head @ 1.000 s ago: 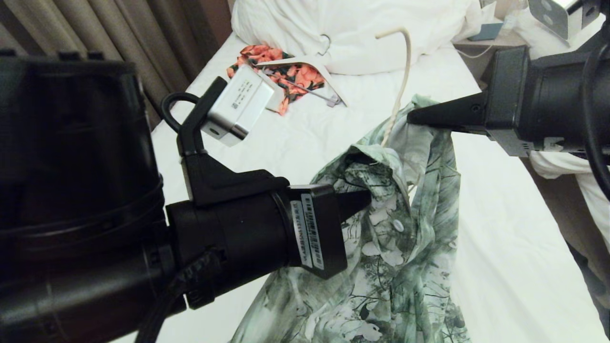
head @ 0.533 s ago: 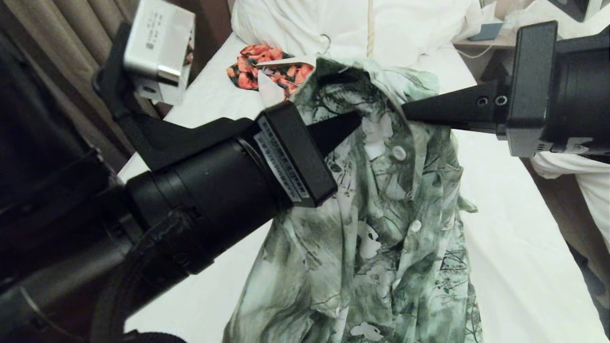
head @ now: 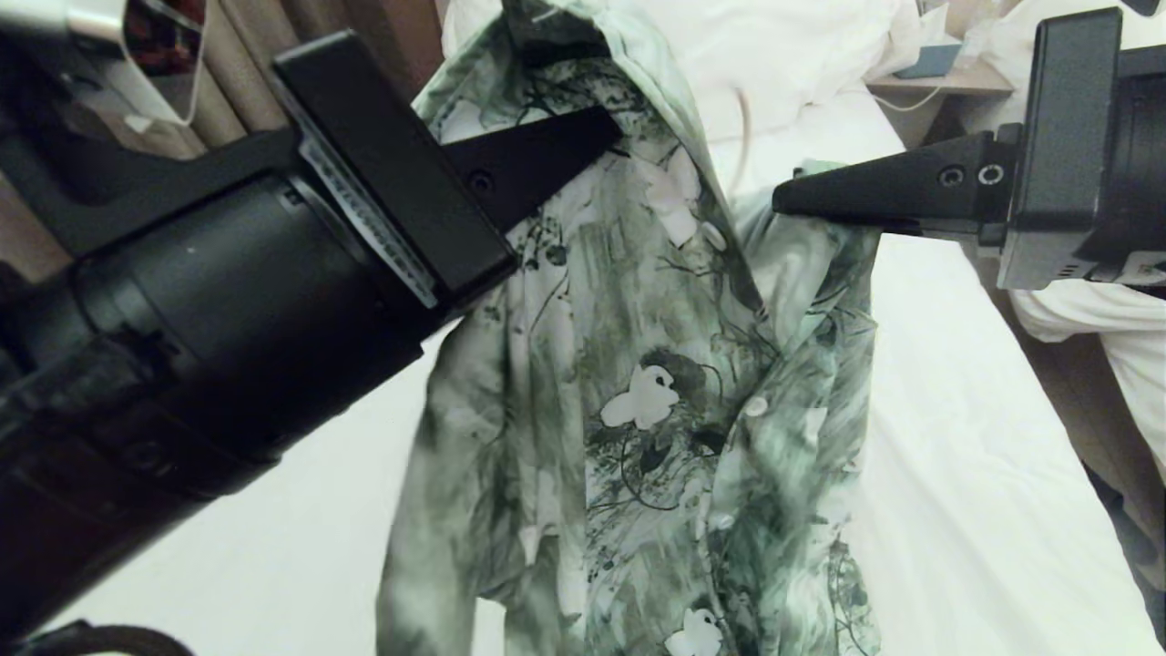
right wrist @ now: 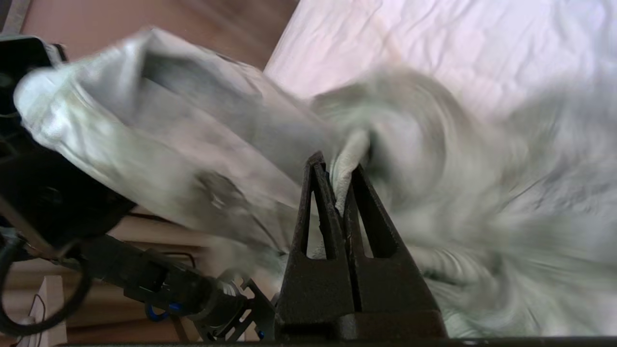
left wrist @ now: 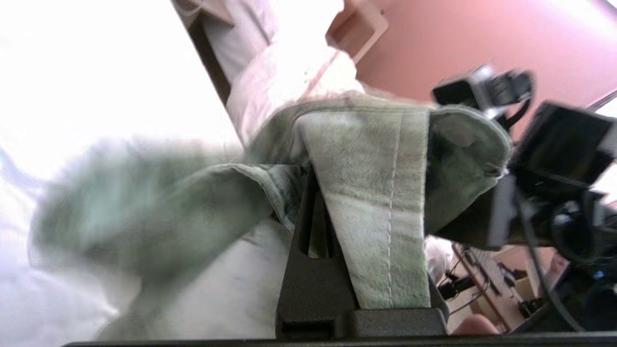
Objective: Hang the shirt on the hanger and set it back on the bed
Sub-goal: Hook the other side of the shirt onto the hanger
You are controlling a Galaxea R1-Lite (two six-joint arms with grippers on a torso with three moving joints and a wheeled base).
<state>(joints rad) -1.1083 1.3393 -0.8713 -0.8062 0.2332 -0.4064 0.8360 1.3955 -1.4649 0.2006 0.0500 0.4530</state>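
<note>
White bed (head: pixel 956 437); both end effectors clamp lifted shirt (head: pixel 638 410), hanger (head: pixel 742 137) mostly hidden

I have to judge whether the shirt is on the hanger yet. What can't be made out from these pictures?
- The hanger: head view shows one thin cream strand; the shirt covers the rest, so its seating is unknown.
- The shirt's hem: cut off by the head view's lower edge.
- Fabric beyond the left gripper and the right gripper: blurred in both wrist views.
- The bed behind the raised shirt: hidden.
</note>
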